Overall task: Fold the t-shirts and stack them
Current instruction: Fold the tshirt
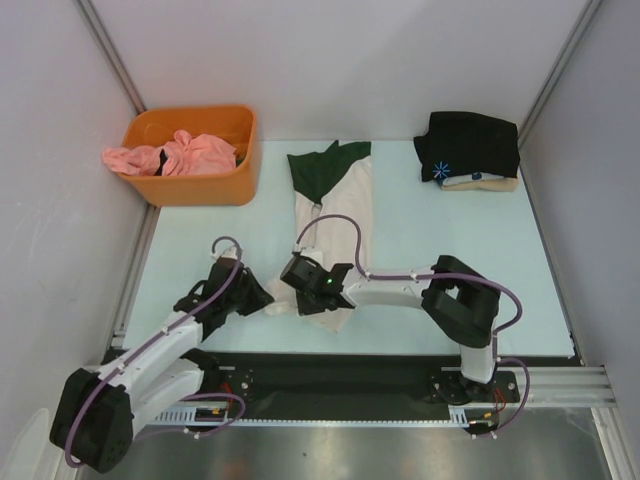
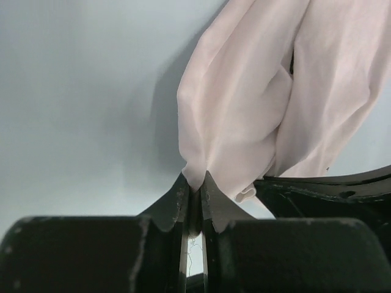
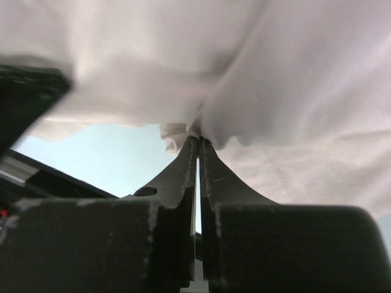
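While the cream t-shirt lies lengthwise, its green collar points away. Wrist views alone show left end effector and right end effector clamped on its hem.

A bin is sitting at the far left of the counter, with crumpled t-shirts lying in it. The central t-shirt is stretching from far to near. At its near end the left hand is sitting just left of the right hand. A folded stack is lying at the far right.
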Controlling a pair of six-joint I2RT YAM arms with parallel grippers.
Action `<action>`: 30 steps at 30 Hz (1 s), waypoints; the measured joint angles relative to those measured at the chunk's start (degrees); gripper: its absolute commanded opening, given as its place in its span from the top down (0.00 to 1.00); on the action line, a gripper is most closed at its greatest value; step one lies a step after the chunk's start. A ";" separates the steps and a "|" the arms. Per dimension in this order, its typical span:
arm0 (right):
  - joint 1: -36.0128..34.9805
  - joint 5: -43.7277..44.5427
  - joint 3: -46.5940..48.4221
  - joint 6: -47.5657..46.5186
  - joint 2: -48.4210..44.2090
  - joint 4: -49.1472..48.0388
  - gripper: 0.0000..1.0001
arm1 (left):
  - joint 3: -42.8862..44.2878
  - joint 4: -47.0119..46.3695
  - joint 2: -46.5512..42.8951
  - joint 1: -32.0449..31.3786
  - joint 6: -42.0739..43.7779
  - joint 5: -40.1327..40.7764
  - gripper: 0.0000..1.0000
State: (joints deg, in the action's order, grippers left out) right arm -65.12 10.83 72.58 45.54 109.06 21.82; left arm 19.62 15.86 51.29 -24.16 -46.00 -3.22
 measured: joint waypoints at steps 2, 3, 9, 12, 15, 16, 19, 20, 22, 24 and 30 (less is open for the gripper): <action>0.00 0.55 -1.53 0.04 -1.25 0.61 1.00 | 1.05 1.40 -0.74 0.15 0.00 0.00 0.90; -0.02 0.87 -2.47 0.04 -2.54 1.38 1.00 | 1.73 2.36 -1.14 0.28 0.00 0.00 0.90; 1.27 3.93 -5.73 -1.22 -18.12 9.03 1.00 | 8.24 9.77 -4.39 0.46 0.00 0.02 0.91; 3.43 4.33 -5.73 -3.28 -26.77 12.87 1.00 | 12.26 13.66 -6.82 0.50 0.02 0.02 0.88; 6.38 2.86 -5.66 -6.14 -32.48 15.56 1.00 | 14.69 15.37 -8.17 0.52 0.02 -0.09 0.87; 7.34 1.95 -5.62 -7.17 -33.24 16.00 1.00 | 14.91 15.52 -8.20 0.52 0.04 -0.22 0.87; 7.93 -1.49 -5.57 -10.60 -31.74 15.72 1.00 | 14.78 15.69 -7.17 0.55 0.04 -1.09 0.90; 7.37 -2.80 -5.40 -11.67 -29.97 15.10 1.00 | 14.69 15.61 -6.25 0.55 0.17 -1.51 0.91; 5.68 -5.66 -5.16 -13.75 -25.11 12.59 1.00 | 14.60 15.65 -4.11 0.22 1.01 -1.73 0.91; 3.15 -8.09 -4.94 -15.85 -18.38 9.01 0.59 | 14.97 16.57 -1.40 -0.68 1.68 -1.07 0.92; -2.54 -6.14 -1.46 -17.97 -3.82 5.38 0.03 | 17.94 19.71 0.98 -2.69 3.39 0.57 0.91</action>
State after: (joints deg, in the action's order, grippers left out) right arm -67.66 4.69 71.11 27.57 105.23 27.20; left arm 37.56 35.57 52.27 -26.85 -42.61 -2.66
